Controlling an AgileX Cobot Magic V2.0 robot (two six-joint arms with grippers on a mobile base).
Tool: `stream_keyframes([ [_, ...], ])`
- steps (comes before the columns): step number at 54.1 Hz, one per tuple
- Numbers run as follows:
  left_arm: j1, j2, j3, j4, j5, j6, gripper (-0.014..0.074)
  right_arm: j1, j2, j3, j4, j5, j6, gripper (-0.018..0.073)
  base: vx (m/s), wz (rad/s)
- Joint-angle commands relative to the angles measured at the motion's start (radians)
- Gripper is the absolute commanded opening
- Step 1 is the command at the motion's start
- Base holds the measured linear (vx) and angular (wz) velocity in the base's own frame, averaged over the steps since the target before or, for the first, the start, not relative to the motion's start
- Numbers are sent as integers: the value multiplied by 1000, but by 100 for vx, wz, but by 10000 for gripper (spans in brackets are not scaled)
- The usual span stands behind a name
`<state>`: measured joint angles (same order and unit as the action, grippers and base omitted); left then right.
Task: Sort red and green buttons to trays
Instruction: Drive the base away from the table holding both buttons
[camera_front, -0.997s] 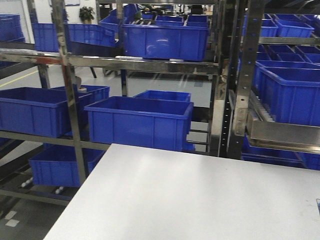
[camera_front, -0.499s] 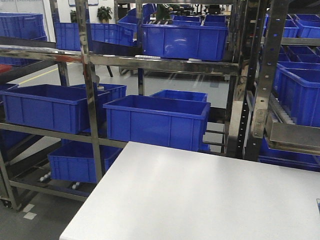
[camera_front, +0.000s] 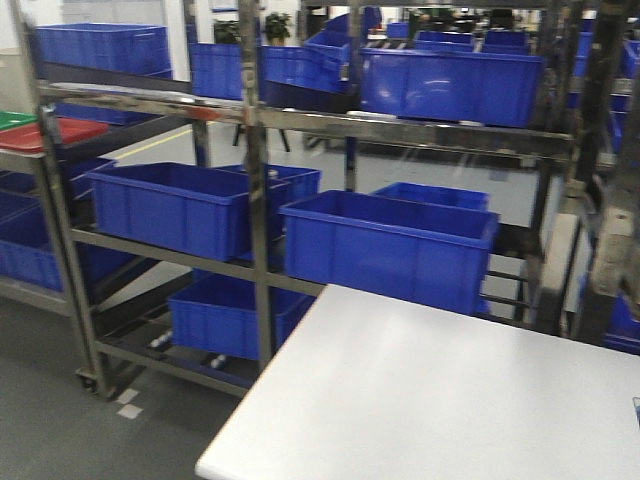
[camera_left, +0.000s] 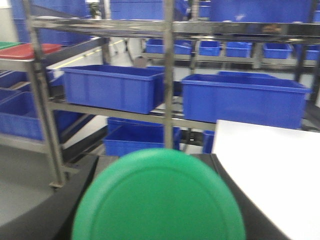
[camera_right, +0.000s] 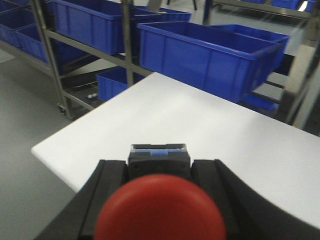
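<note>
White table (camera_right: 200, 125) | right hand (camera_right: 159, 165) clamps red button (camera_right: 160, 212) | left hand (camera_left: 156, 160) clamps green button (camera_left: 159, 200)

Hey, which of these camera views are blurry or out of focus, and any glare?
Front view: motion-smeared, rack uprights soft, glare streaks on the top blue crate. Left wrist view: green button looms close, out of focus. Right wrist view: red button blurred, table sharper.

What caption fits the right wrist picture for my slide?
Right end effector gripping the red button, facing a white table, blue crates on racks beyond.
</note>
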<state>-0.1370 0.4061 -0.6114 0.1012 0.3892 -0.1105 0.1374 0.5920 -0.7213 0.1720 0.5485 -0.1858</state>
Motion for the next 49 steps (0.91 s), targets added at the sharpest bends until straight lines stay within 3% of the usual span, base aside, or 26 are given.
stream_keyframes([
  [1,-6,7,-26,-4,-86,-2,0,-1,2,-29,0,-88,2,-9,4,41],
  [49,-6,7,-26,-4,-86,-2,0,-1,2,-29,0,-88,2,-9,11,55],
])
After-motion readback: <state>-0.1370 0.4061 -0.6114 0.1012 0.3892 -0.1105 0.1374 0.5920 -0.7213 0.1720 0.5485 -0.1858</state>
